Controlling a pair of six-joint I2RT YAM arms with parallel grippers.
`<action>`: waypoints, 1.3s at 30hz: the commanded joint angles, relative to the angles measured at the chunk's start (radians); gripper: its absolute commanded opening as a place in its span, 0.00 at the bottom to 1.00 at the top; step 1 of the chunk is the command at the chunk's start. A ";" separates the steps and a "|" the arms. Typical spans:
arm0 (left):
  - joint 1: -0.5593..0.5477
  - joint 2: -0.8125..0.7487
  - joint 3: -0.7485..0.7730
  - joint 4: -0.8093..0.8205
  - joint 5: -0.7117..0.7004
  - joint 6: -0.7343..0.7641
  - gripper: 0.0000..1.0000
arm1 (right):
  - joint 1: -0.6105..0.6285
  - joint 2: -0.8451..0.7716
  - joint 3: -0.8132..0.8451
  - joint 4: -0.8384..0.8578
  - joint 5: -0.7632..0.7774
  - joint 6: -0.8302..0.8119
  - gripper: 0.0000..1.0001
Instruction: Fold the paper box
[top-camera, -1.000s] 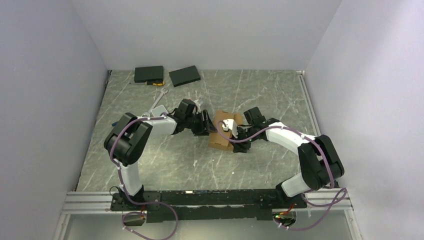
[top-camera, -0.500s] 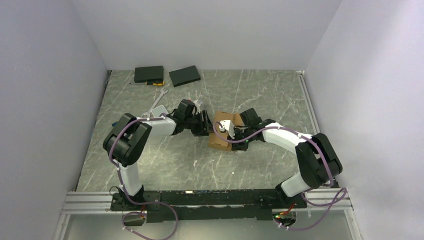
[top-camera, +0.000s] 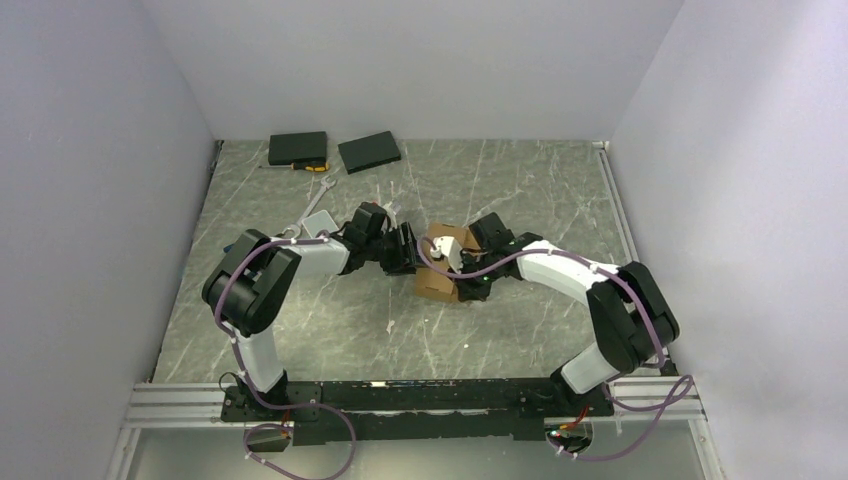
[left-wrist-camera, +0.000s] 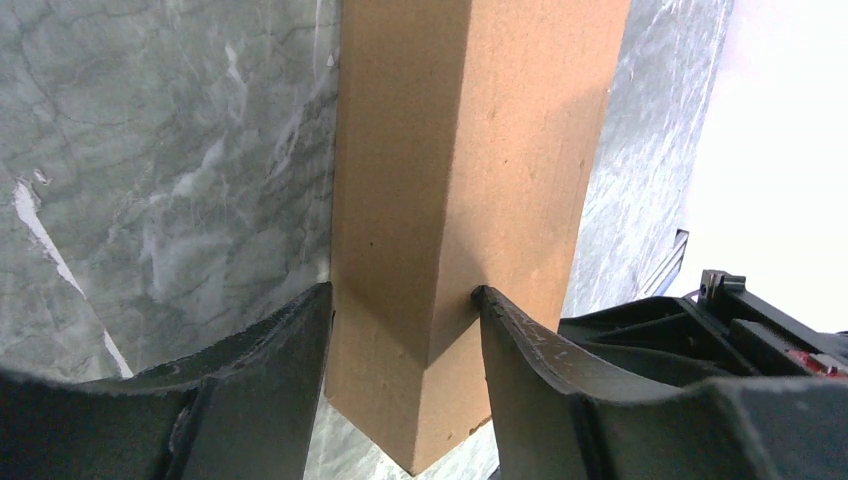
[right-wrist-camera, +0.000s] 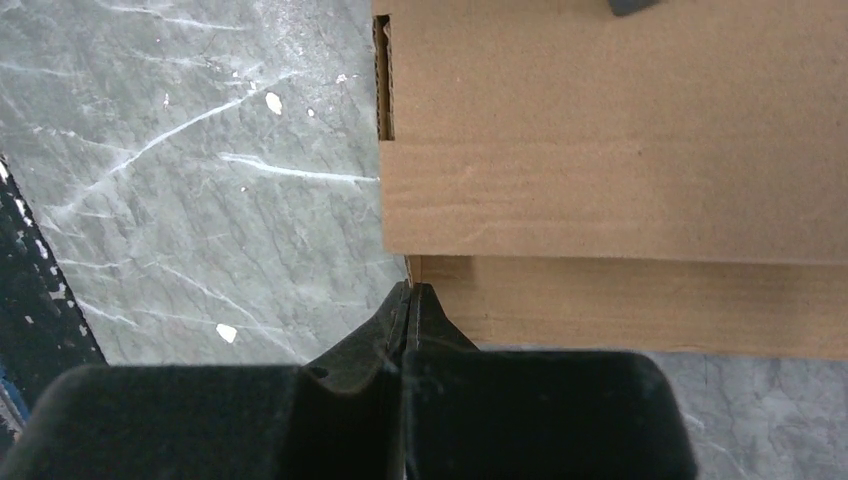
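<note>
We are clamping the seemingly near-folded paper box (left-wrist-camera: 470, 170) in the left gripper (left-wrist-camera: 400, 292); the right gripper (right-wrist-camera: 410, 296), pinched closed, is touching its edge.

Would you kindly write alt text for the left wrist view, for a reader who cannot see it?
The paper box, plain brown cardboard, is clamped between the two black jaws of the left gripper, with one folded edge facing the camera. The grey marbled table lies behind it, and part of the other arm shows at lower right.

Grey veined tabletop (top-camera: 520, 190), plain pale lavender walls (top-camera: 420, 60) on three sides.
</note>
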 joint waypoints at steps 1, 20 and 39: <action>-0.029 0.003 -0.010 -0.068 -0.031 -0.004 0.59 | 0.039 0.033 0.100 0.016 0.015 0.015 0.00; -0.050 -0.002 -0.001 -0.071 -0.052 -0.014 0.59 | 0.028 0.099 0.162 0.012 0.017 0.124 0.00; -0.029 -0.032 0.013 -0.085 -0.032 0.023 0.64 | -0.139 -0.039 0.154 -0.172 -0.289 -0.114 0.41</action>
